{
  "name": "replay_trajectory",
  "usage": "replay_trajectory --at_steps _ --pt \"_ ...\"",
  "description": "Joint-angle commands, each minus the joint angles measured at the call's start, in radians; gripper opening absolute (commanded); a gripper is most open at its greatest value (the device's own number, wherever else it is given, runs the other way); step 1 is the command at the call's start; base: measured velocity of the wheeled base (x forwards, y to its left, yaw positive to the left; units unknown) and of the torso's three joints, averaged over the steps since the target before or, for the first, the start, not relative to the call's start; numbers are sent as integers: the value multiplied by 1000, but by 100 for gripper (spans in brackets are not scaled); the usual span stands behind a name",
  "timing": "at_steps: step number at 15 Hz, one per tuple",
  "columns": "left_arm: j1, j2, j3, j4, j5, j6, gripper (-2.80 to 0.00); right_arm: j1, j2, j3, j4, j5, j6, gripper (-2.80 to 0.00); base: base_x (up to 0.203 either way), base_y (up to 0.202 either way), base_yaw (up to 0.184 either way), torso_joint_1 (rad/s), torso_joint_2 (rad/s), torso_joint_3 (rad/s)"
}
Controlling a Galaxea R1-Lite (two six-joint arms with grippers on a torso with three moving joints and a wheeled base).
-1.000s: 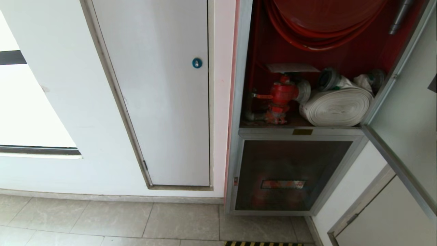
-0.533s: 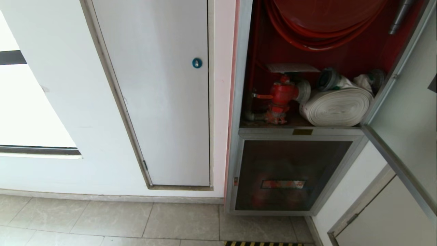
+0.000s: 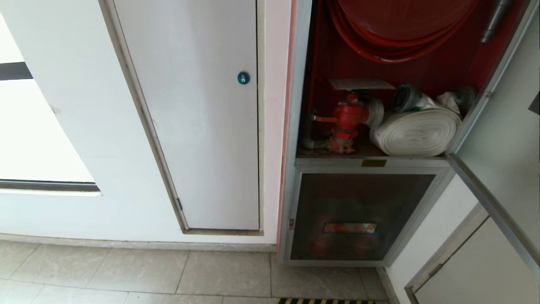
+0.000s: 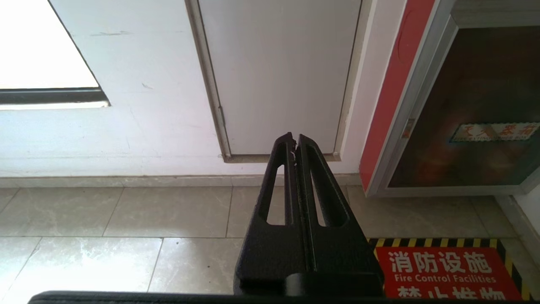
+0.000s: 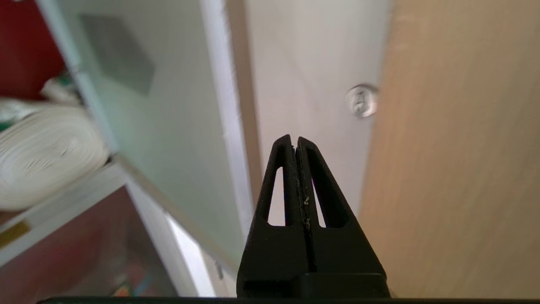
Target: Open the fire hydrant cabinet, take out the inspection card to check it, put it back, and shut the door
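While the door [image 3: 502, 139] of the fire hydrant cabinet [image 3: 295, 126] stands open, the inspection card [image 3: 361, 83] lies atop the red valve [image 3: 348, 116] — the right hand [image 5: 295, 143], fingers pressed together and empty, faces the door.

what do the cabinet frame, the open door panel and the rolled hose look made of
The fire hydrant cabinet frame looks like brushed silver aluminium: dull grey sheen, square edges. The door panel seems to be pale frosted or tinted glass, smooth and faintly see-through. The rolled white hose looks like woven fabric, matte, wound in flat layers.
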Motion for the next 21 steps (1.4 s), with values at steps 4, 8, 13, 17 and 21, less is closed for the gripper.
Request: replay_trajectory --at_steps 4,8,13,17,21 --pt "0 1 0 0 -2 0 -280 -55 95 -85 0 -8 0 -280 0 0 0 0 0 0" --pt "0 1 0 0 0 0 -280 -49 176 -133 -8 -5 4 -280 0 0 0 0 0 0" --pt "0 1 0 0 0 0 -280 -47 229 -147 -9 4 3 -280 0 0 0 0 0 0" --pt "0 1 0 0 0 0 -280 -29 269 -176 -13 -9 27 -280 0 0 0 0 0 0" --pt "0 1 0 0 0 0 -280 -163 312 -231 -13 75 56 -280 0 0 0 0 0 0"
